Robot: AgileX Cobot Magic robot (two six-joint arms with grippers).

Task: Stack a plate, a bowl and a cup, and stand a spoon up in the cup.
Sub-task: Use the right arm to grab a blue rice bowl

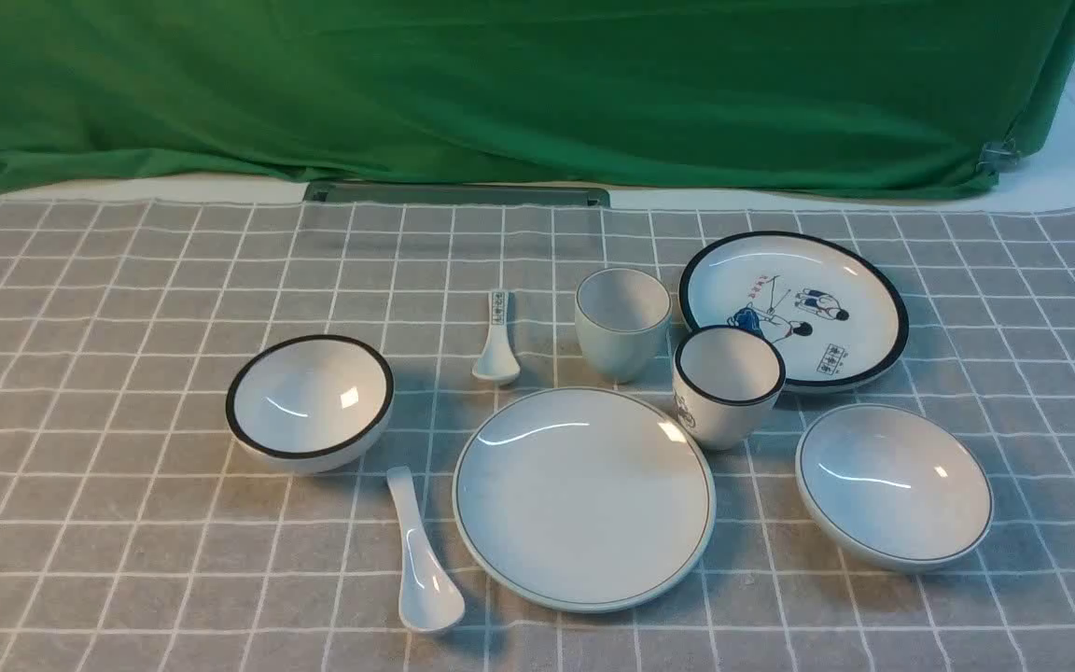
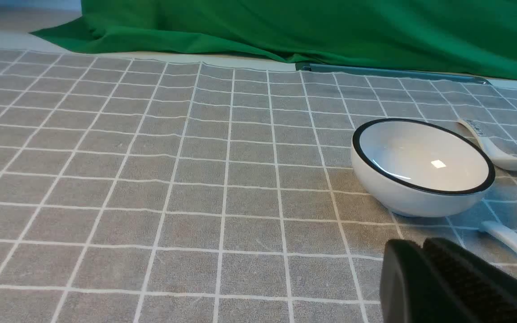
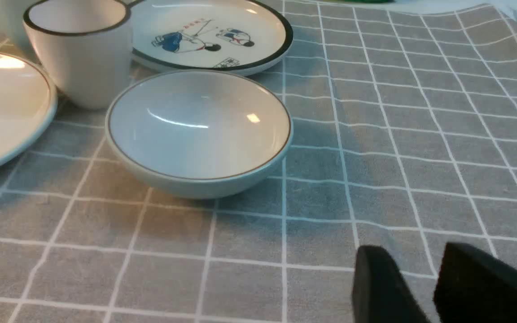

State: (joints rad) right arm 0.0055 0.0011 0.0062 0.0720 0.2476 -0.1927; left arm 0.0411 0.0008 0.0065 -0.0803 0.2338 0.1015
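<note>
The plain white plate [image 1: 584, 499] lies at the front centre and shows partly in the right wrist view [image 3: 2, 107]. The shallow thin-rimmed bowl [image 1: 894, 485] sits to its right, empty [image 3: 198, 130]. The pale plain cup [image 1: 621, 322] stands upright behind the plate. The large white spoon [image 1: 421, 555] lies left of the plate; its handle shows in the left wrist view [image 2: 514, 244]. My left gripper [image 2: 422, 244] is shut and empty, low over the cloth near the front left. My right gripper [image 3: 413, 255] is open and empty, in front of and right of the bowl.
A black-rimmed bowl [image 1: 310, 401] [image 2: 422, 166] stands at the left. A small blue-marked spoon [image 1: 497, 341] lies behind it. A black-rimmed printed cup [image 1: 727, 385] and a cartoon plate [image 1: 794, 308] are at the back right. A green cloth [image 1: 500, 84] hangs behind.
</note>
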